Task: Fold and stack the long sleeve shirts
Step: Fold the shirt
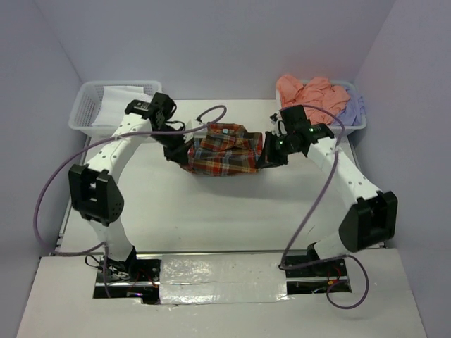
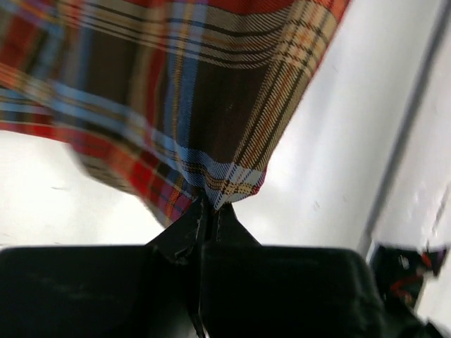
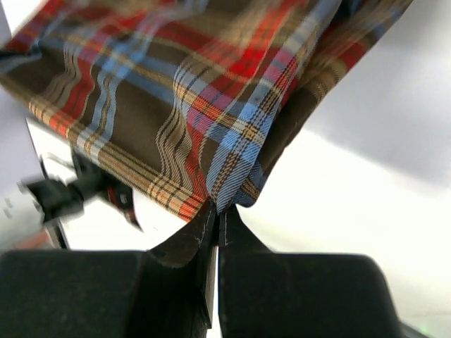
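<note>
The plaid shirt [image 1: 225, 149], in red, brown, blue and yellow, hangs stretched between my two grippers above the middle of the white table [image 1: 211, 211]. My left gripper [image 1: 180, 156] is shut on its left edge; in the left wrist view the cloth [image 2: 176, 91] is pinched at the fingertips [image 2: 210, 211]. My right gripper [image 1: 268, 158] is shut on its right edge; in the right wrist view the cloth [image 3: 190, 91] is pinched at the fingertips [image 3: 218, 211]. A salmon-pink shirt [image 1: 310, 95] and a lavender one [image 1: 352, 104] lie heaped in the far right basket.
A white lattice basket [image 1: 88, 113] at the far left holds a white sheet [image 1: 123, 98]. Another white basket [image 1: 356, 125] stands at the far right under the heaped shirts. Purple cables [image 1: 211, 116] loop from both arms. Walls close in the table on three sides.
</note>
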You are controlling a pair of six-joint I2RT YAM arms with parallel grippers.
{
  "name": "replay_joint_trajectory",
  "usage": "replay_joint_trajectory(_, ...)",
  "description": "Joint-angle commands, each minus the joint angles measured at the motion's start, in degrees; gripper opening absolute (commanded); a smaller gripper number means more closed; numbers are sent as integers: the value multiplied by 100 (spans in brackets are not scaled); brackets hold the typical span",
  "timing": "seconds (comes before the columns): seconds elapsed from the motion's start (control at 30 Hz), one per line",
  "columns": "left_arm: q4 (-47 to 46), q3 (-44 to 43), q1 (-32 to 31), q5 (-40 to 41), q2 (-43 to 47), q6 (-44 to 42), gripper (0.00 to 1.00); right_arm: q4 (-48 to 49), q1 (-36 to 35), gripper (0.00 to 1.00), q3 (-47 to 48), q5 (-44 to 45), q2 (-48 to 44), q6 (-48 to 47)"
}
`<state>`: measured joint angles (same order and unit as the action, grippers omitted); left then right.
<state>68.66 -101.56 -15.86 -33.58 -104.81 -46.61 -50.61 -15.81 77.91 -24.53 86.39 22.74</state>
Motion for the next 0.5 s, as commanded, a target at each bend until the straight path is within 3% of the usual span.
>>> replay_joint_trajectory(0.0, 772, 679, -22, 167, 839, -946, 0, -432, -359, 0, -633, 406, -894, -25)
replay_joint_trajectory(0.3, 1009, 3026, -812, 809, 2631, -1272, 0, -1056, -1169, 0, -1910, 494, -2661, 791)
replay_joint_trajectory(0.47, 1018, 3090, -1393, 652, 3520, -780, 0, -1486, -1793, 0, -2253, 117, -3523, 1381)
